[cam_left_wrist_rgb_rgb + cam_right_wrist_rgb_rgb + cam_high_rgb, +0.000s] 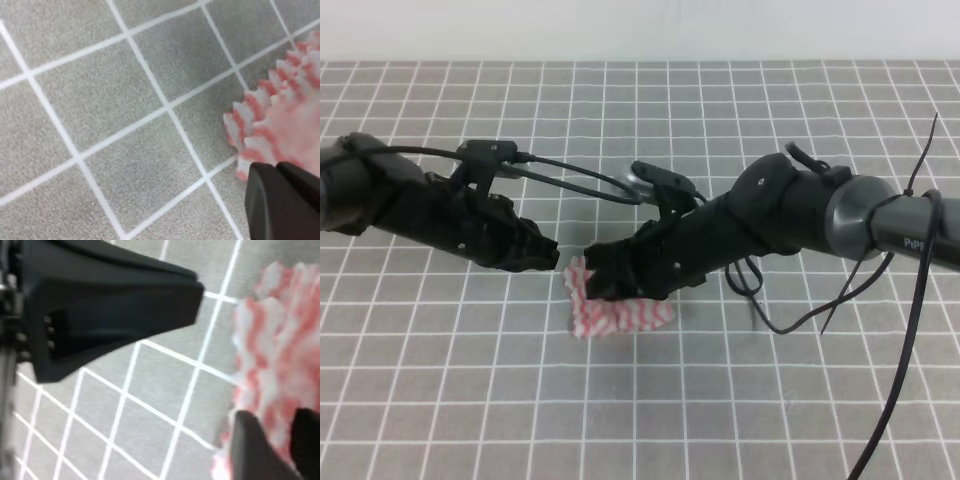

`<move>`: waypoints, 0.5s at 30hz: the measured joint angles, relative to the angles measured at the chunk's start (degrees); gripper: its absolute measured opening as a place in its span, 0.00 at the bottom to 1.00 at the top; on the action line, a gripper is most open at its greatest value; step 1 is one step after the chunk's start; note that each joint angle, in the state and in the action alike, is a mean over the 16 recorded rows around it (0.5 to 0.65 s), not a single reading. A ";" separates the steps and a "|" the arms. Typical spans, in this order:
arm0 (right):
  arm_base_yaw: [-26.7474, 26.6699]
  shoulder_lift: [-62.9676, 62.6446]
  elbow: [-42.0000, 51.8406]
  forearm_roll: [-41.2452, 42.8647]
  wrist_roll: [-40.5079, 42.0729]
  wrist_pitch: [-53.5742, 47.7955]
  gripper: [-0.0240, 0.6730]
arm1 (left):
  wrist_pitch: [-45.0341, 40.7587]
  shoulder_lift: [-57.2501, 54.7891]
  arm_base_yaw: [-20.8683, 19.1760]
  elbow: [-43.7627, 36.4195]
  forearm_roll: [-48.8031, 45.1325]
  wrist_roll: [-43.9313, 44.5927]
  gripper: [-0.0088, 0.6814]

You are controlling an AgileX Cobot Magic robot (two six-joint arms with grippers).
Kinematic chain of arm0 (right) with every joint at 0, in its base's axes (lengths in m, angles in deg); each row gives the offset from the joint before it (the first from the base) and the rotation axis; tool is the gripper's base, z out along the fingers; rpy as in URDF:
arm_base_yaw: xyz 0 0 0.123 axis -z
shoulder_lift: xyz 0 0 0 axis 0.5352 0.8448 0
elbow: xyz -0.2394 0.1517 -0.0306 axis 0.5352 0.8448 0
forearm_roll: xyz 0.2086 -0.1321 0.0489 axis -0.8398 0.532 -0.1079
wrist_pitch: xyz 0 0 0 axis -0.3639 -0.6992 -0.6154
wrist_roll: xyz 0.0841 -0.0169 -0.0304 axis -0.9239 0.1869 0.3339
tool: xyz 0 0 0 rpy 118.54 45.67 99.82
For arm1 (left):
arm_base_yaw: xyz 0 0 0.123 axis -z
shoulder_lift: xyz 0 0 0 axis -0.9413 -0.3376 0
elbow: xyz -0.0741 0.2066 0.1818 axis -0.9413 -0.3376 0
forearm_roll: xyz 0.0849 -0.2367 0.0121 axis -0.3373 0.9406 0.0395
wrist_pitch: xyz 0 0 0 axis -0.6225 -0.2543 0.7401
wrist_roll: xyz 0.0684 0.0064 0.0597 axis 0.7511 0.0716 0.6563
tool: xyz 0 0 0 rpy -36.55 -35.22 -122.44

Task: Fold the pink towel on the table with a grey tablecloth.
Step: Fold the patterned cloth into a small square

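The pink towel (625,315) lies bunched on the table with a grey tablecloth (640,420), its upper left part lifted. My right gripper (595,278) reaches in from the right and is shut on that raised part. In the right wrist view its two fingers (252,450) pinch the towel (280,340). My left gripper (553,258) hovers just left of the towel, shut and empty. In the left wrist view its closed tip (275,167) sits at the towel's jagged edge (270,115). The right wrist view shows a strip of grey cloth between the left gripper (192,290) and the towel.
Loose black cables (880,300) hang from the right arm over the cloth at the right. The grey grid cloth (100,100) runs to the far edge at the top of the exterior high view.
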 joint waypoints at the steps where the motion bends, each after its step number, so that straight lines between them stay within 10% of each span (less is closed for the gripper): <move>1: 0.00 0.00 0.00 -0.34 0.18 -0.19 0.30 | -0.03 0.02 -0.10 0.00 0.20 0.00 0.01; 9: 0.77 -0.10 0.01 -2.43 1.24 -1.93 0.44 | -1.69 0.02 0.03 0.00 4.89 2.70 0.01; 15: 2.60 -0.65 -0.03 -1.12 1.57 -3.91 0.33 | -3.58 0.02 1.95 0.00 9.34 5.59 0.01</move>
